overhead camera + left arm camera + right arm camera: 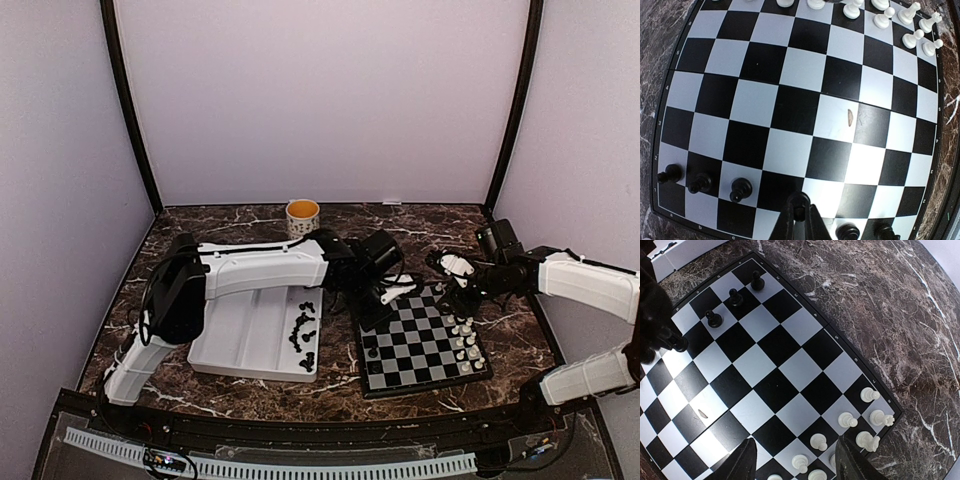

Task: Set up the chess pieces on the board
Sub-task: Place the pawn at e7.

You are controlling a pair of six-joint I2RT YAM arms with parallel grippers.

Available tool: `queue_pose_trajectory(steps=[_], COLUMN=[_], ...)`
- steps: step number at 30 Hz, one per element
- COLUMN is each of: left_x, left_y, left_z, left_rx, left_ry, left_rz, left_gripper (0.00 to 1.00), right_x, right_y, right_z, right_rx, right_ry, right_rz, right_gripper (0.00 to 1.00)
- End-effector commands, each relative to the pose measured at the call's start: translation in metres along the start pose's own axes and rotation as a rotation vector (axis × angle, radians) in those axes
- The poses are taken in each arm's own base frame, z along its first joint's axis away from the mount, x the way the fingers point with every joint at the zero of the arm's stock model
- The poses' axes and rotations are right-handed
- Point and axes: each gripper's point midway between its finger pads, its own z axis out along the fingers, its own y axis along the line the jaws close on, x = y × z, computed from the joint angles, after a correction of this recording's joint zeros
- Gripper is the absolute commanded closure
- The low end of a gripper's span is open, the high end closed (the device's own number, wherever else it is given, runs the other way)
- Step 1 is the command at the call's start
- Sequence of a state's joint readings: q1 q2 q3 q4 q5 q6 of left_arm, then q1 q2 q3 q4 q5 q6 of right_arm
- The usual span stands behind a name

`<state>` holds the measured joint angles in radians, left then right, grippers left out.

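Note:
The board (420, 345) lies right of centre, black and silver-grey checks. My left gripper (799, 206) is shut on a small black chess piece (799, 212), low over the board's black-side edge (670, 210). Three black pawns (700, 183) stand in a row to its left, and two more black pieces (847, 232) stand to its right. White pieces (882, 20) line the opposite edge. My right gripper (796, 465) hangs open above those white pieces (847, 420), holding nothing. Its fingers (852, 462) straddle several of them.
A white compartmented tray (240, 350) sits left of the board with several loose black pieces (303, 330) in it. A patterned mug (302, 212) stands at the back of the dark marble table (500, 330). Purple walls enclose the table.

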<state>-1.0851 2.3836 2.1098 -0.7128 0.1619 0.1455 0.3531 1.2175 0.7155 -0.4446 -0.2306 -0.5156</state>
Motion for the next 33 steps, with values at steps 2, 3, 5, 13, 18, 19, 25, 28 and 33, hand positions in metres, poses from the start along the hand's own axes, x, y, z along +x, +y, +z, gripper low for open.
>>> queue_pose_trajectory(steps=[2,3,5,13,18,19,25,28,33], left_x=[0.004,0.004,0.005,0.006,0.008,0.009,0.012,0.012,0.013], left_y=[0.001,0.001,0.001,0.005,0.007,0.007,0.009,0.009,0.011], left_z=[-0.002,-0.002,0.0,0.008,0.011,0.012,0.016,0.016,0.016], left_rx=[-0.018,-0.019,-0.019,-0.031,-0.041,-0.043,-0.051,-0.053,-0.063], left_ry=[0.031,0.031,0.033,0.04,0.045,0.049,0.058,0.06,0.064], left_rz=[0.0,-0.001,-0.001,-0.003,-0.003,-0.004,-0.007,-0.009,-0.01], left_gripper=[0.94,0.94,0.94,0.94,0.94,0.94,0.91,0.9,0.88], right_x=[-0.004,-0.004,-0.004,-0.003,-0.003,-0.002,-0.002,-0.002,-0.002], right_y=[-0.003,-0.003,-0.003,-0.003,-0.003,-0.004,-0.003,-0.003,-0.003], right_z=[-0.003,-0.003,-0.003,-0.002,-0.002,-0.002,-0.002,-0.002,-0.002], right_rx=[0.015,0.014,0.015,0.015,0.015,0.015,0.015,0.015,0.013], right_ry=[-0.018,-0.017,-0.017,-0.013,-0.013,-0.011,-0.011,-0.009,-0.009], right_rz=[-0.002,-0.001,-0.002,-0.001,0.0,0.0,-0.001,0.0,0.0], right_gripper=[0.44,0.44,0.45,0.44,0.44,0.45,0.45,0.45,0.45])
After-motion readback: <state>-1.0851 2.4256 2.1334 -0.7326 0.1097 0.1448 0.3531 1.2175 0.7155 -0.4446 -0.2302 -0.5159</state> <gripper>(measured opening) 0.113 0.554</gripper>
